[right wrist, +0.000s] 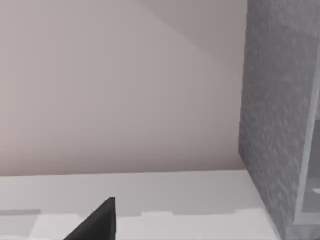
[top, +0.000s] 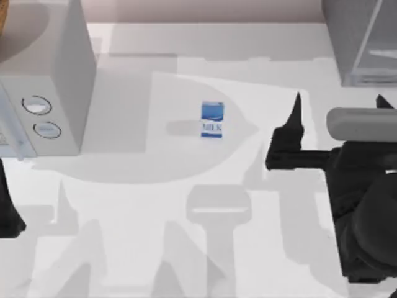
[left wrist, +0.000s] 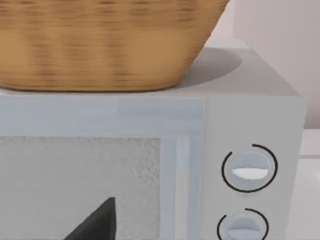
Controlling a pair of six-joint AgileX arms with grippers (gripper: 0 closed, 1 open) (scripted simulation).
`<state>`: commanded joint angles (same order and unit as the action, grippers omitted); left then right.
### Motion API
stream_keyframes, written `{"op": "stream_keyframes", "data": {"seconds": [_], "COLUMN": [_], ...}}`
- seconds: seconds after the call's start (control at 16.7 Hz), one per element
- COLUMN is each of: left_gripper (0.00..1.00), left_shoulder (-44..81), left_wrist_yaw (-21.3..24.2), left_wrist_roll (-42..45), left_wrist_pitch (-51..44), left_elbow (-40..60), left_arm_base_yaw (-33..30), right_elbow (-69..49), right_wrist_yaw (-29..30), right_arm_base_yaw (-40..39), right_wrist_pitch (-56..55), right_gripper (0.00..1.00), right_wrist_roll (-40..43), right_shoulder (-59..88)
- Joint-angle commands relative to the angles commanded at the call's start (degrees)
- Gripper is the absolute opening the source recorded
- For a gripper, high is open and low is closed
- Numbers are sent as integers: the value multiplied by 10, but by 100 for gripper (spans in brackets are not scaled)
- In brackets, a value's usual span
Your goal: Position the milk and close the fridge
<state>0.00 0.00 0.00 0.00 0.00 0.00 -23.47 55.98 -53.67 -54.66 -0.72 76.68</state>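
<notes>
The milk, a small carton with a blue top and a white lower half, stands upright near the middle of the table. The fridge, a dark grey speckled cabinet with a paler glassy panel, stands at the far right corner and also rises beside the right wrist camera as the fridge. My right gripper is open, right of the milk and in front of the fridge, its fingers pointing to the far side and holding nothing. My left arm is parked at the left edge, with one finger facing the microwave front.
A light grey microwave with two round dials stands at the far left. A wicker basket sits on top of it. A pale wall runs behind the table's far edge.
</notes>
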Motion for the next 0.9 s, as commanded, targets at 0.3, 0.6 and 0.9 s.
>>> {"op": "stream_keyframes", "data": {"seconds": [0.3, 0.6, 0.9], "left_gripper": [100, 100, 100], "left_shoulder": [0, 0, 0], "left_wrist_yaw": [0, 0, 0], "left_wrist_roll": [0, 0, 0], "left_wrist_pitch": [0, 0, 0], "left_elbow": [0, 0, 0], "left_arm_base_yaw": [0, 0, 0], "right_elbow": [-183, -345, -431], "right_wrist_yaw": [14, 17, 15], "right_arm_base_yaw": [6, 17, 28], "right_wrist_pitch": [-98, -179, -219], "right_gripper": [100, 100, 100], "right_wrist_roll": [0, -1, -2], "right_shoulder": [308, 562, 674]}}
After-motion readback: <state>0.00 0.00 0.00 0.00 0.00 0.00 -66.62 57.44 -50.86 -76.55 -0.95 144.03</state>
